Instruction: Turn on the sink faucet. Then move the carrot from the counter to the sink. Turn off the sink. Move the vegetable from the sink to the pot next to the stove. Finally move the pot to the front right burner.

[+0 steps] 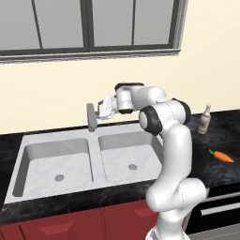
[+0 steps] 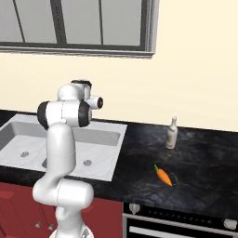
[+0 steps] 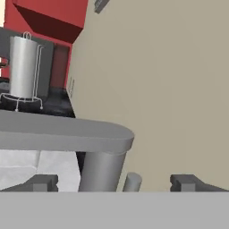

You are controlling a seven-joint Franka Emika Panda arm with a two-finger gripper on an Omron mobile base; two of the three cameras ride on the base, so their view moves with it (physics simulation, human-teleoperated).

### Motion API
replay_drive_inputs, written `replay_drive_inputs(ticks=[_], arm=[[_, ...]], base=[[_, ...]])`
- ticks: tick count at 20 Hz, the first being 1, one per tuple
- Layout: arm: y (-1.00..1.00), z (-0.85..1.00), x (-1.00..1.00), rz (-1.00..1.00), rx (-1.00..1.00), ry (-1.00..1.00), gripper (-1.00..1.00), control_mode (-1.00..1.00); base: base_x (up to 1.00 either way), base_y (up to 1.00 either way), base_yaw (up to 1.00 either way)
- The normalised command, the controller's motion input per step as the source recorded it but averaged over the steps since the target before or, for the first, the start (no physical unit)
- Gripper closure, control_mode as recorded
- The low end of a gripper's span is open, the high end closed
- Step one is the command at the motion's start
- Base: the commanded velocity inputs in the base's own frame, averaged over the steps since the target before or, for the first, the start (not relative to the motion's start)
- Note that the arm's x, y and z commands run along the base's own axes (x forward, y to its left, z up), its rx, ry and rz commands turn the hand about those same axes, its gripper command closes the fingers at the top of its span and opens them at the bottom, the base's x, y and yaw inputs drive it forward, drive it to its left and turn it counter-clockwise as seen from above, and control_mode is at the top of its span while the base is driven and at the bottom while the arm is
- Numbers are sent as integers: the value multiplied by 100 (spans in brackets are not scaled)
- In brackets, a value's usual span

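The sink faucet [image 1: 92,117] stands behind the light grey double sink [image 1: 28,140] on the black counter [image 1: 220,136]. My gripper [image 1: 98,112] hovers right beside the faucet's top, open. In the hand view the spout [image 3: 67,134] crosses the picture, with its post [image 3: 103,170] and a small lever [image 3: 132,181] between my spread fingertips [image 3: 42,182]; the gripper [image 3: 115,183] holds nothing. The carrot [image 1: 221,156] lies on the counter right of the sink, also seen as the carrot [image 2: 162,175] in the right base view. The pot and the burner are out of view.
A pale slim bottle [image 1: 204,120] stands near the wall behind the carrot. The oven front [image 2: 181,223] sits below the counter's right part. A paper towel roll on a wire stand [image 3: 22,67] is far off along the counter. The beige wall rises close behind the faucet.
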Motion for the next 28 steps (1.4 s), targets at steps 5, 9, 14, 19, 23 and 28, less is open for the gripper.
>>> replay_drive_inputs(ticks=[5, 9, 14, 19, 23, 28], arm=[[23, -24, 21, 0, 0, 5, -100, -100], [16, -28, 21, 0, 0, 2, 100, -100], [2, -19, 3, 0, 0, 0, 100, -100], [-2, -19, 0, 0, 5, 0, 100, -100], [-25, -3, 0, -3, 9, 0, 100, -100], [-18, -7, 0, -9, 3, 0, 100, -100]], base=[[0, 0, 0], [0, 0, 0], [0, 0, 0], [0, 0, 0], [0, 0, 0], [0, 0, 0]])
